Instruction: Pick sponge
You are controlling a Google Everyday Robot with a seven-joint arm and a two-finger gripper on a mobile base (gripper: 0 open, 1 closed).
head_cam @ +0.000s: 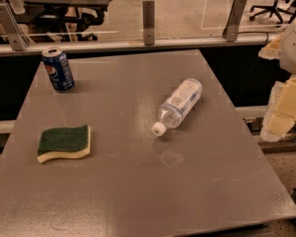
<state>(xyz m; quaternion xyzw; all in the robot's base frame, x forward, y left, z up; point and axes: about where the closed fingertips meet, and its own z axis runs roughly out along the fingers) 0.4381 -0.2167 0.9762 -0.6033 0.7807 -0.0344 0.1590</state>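
The sponge [64, 142] lies flat on the grey table [138, 191] at the left, dark green top up over pale yellow foam, with wavy edges. My gripper [282, 105] is at the right edge of the view, off the table's right side and far from the sponge. Its pale yellow finger pads [286, 102] show there. Nothing is held.
A blue soda can [58, 69] stands upright at the table's back left. A clear plastic water bottle [178, 105] lies on its side near the middle, white cap toward the front. A glass barrier with metal posts [148, 15] runs along the far edge.
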